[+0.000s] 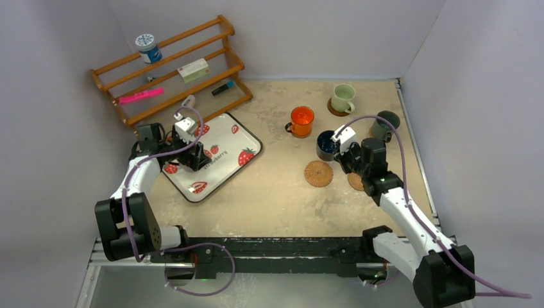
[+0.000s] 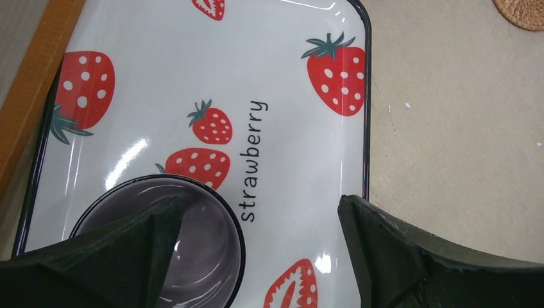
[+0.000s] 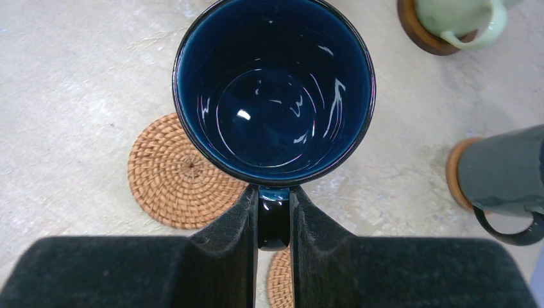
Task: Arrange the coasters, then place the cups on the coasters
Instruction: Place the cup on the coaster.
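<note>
1. Right hand [image 3: 274, 196]: clenched on the handle of the dark blue cup [image 3: 276, 90]. The two fingers pinch the handle from either side. The cup body is ahead of the fingertips, upright and mouth up.
2. Governing relation: in the right wrist view the wicker coaster [image 3: 170, 176] lies left of the fingers, with part of its edge hidden behind the cup. In the top view it sits just beside the cup, on the side toward the arm bases. The cup is not centred over it.
3. A second bare coaster [image 1: 356, 181] lies under the right wrist, mostly hidden by the arm.
4. Whether the cup's base is clear of the surface [image 1: 269, 192] cannot be told.
5. Judgement: to seat the cup on the wicker coaster, it needs to come back toward the bases and slightly left. The right arm is the nearer arm to both bare coasters.
6. Left hand [image 2: 256, 205]: released, fingers spread wide over the tray [image 2: 289, 77]. The purple-grey cup [image 2: 205, 250] stands on the tray, one finger overlapping its rim in view. This arm is well apart from the bare coasters.
</note>
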Motion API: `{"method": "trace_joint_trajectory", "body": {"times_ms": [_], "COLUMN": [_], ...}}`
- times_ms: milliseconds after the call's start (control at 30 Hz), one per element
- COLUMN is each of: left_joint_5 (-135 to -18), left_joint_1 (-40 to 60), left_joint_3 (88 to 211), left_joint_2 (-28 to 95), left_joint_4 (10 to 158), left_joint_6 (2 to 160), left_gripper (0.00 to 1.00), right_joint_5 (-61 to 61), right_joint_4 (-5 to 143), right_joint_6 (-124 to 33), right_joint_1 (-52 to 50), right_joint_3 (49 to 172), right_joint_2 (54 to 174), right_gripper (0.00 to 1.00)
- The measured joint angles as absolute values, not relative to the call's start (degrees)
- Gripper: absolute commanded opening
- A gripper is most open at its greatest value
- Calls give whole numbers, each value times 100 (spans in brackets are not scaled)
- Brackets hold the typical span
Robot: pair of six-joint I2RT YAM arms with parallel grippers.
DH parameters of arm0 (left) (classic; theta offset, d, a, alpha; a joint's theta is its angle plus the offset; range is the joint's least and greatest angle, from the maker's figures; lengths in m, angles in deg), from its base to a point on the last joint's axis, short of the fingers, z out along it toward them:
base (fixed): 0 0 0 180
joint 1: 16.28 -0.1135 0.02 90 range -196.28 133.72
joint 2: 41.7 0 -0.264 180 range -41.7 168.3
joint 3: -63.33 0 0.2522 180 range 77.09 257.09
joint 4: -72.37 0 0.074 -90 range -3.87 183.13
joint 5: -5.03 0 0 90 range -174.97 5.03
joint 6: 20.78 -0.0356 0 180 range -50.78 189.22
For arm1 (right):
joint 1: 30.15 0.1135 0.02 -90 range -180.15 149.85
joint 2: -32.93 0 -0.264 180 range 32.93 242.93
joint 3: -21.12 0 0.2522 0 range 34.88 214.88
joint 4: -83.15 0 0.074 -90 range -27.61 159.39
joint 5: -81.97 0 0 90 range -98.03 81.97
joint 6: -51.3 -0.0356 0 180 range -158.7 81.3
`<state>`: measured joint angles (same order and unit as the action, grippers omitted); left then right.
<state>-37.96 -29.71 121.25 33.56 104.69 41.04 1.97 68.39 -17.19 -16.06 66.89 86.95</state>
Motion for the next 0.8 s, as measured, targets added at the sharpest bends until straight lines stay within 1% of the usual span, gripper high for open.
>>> {"method": "trace_joint_trajectory", "body": {"times_ms": [400, 633, 800], "left_joint_5": [-3624, -3525, -3416], "left_joint_1": [-2971, -2973, -2973], "left_joint_3": [12125, 12597, 12390], "left_joint_2": [3356, 3673, 3426], "left_joint_4": [10494, 10850, 10797], "left_joint_6": [4119, 3955, 3872], "left_gripper": [100, 100, 100], "right_joint_5": [232, 619, 1015], "right_joint_4": [6822, 6667, 6361], "right_joint_6": [-1764, -1646, -1544], "right_joint_1": [-2234, -2787, -3423], "right_joint_3": [6689, 6689, 6689], "right_joint_2": [8521, 8306, 8322], "right_gripper": [0, 0, 0]}}
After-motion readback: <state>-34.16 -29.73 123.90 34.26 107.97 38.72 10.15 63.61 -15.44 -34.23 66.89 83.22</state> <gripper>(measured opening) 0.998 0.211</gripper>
